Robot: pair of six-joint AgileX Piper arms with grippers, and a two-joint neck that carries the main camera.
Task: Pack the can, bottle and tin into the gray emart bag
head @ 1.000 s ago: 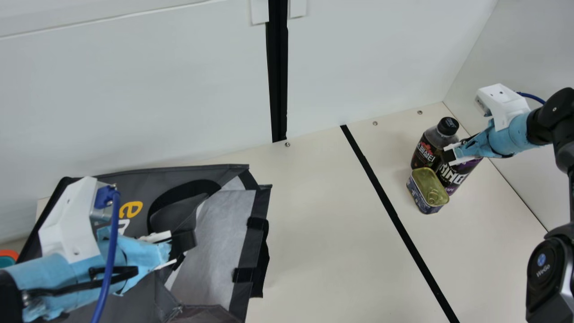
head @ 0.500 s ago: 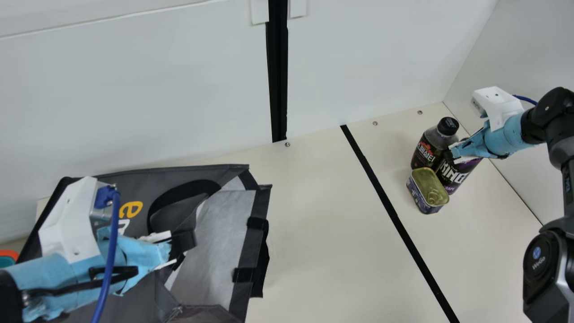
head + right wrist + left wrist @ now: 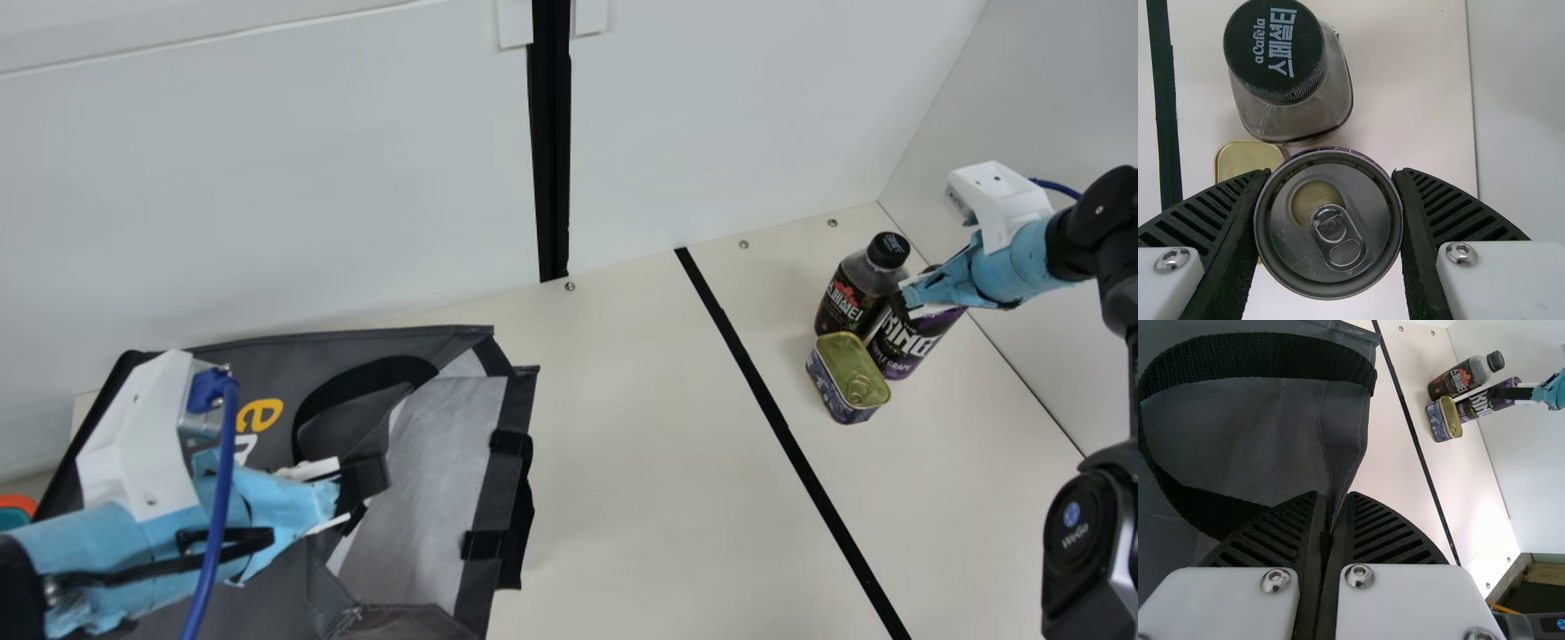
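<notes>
Right tool (image 3: 905, 300) over table (image 3: 640, 444), near wall (image 3: 1005, 107)

Cream table (image 3: 622, 480), black stripe (image 3: 772, 408) (slanting), white walls (image 3: 267, 178)

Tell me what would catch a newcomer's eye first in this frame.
Probably the big gray emart bag at the main view's left, its edge pinched by the left end effector. Next, at that view's right, the purple can gripped by the right end effector, close to the dark bottle and gold-topped tin.
</notes>
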